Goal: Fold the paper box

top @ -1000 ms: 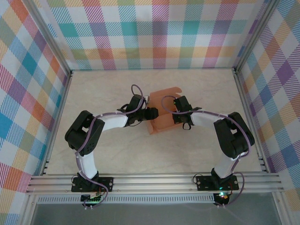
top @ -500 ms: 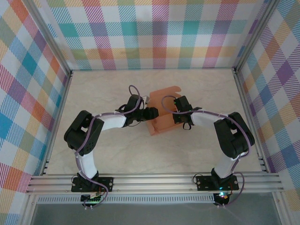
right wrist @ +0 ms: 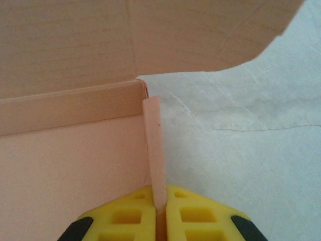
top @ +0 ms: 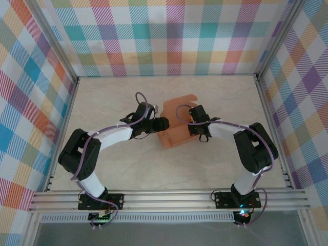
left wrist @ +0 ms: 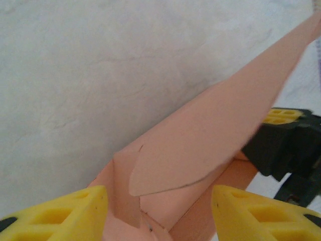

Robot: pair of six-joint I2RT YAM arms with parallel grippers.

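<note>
The half-folded box (top: pixel 176 134) sits near the middle of the table (top: pixel 113 102), with its open lid flap raised and reaching toward 1 o'clock. The left gripper (top: pixel 163 123) comes in at the box's 9 o'clock side. The right gripper (top: pixel 192 126) is at its 3 o'clock side, so the box lies between the two. In the left wrist view the yellow fingers (left wrist: pixel 55 213) are spread wide, with a corner of the box and a loose rounded flap (left wrist: pixel 200 145) lying in the gap between them. Whether either finger touches the card I cannot tell. In the right wrist view the pads (right wrist: pixel 185 216) are pressed together on the thin upright side wall (right wrist: pixel 153 140), which rises straight toward 12 o'clock from between them. The box floor lies at its 9 o'clock and bare table at its 3 o'clock.
</note>
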